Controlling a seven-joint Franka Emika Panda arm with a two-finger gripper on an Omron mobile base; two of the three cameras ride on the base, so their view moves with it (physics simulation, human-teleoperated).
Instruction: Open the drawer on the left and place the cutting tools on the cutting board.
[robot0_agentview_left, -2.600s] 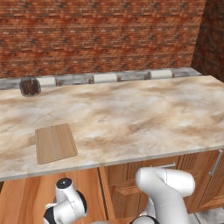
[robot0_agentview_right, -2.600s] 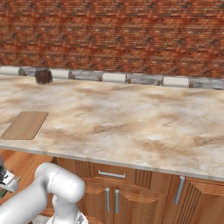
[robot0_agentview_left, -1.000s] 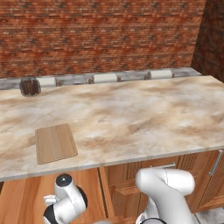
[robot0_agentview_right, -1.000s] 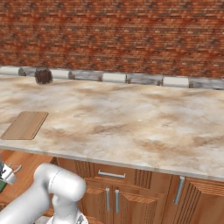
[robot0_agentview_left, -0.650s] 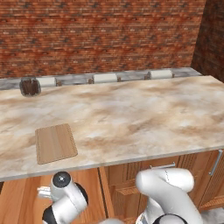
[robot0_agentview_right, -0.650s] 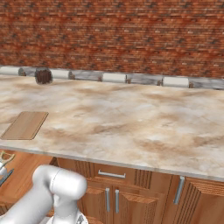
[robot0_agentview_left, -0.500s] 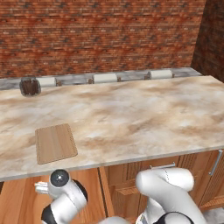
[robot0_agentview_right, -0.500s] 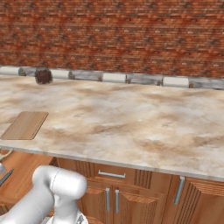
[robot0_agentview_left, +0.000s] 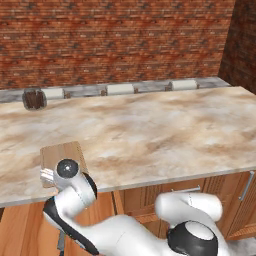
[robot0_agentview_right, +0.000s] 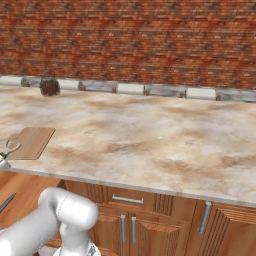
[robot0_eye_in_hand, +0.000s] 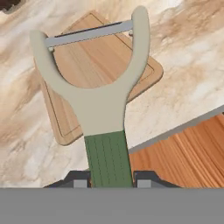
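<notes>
Right now the claw (robot0_eye_in_hand: 111, 178) is pinching the green-handled tool (robot0_eye_in_hand: 97, 92) by its ribbed green grip, one dark finger tip on either side of the handle. Its pale forked head spreads into a Y, with a thin grey blade stretched across the two prongs. Seen from the hand, the head hangs over the cutting board (robot0_eye_in_hand: 83, 65), which lies flat on the marbled worktop (robot0_eye_in_hand: 192, 52) close to the front edge; whether the tool touches the board I cannot tell.

From the left base view, the white arm (robot0_agentview_left: 75, 192) bends up from below the worktop edge, its rounded dark-capped joint covering the near side of the cutting board (robot0_agentview_left: 62, 151). A bit of the white hand peeks out beside that joint, right at the board's front left part. In the right base view the board (robot0_agentview_right: 31, 142) sits at the left end of the worktop (robot0_agentview_right: 150, 135), and the pale head of the tool (robot0_agentview_right: 10, 146) shows at its near left corner, by the picture's edge.

At the back, against the brick wall (robot0_agentview_left: 115, 40), a small dark jar (robot0_agentview_left: 34, 98) stands well apart from the board. Below the worktop, brown wooden cabinet doors (robot0_agentview_right: 145, 227) with vertical silver handles sit under a narrow drawer front (robot0_agentview_right: 127, 199) with a horizontal bar.
</notes>
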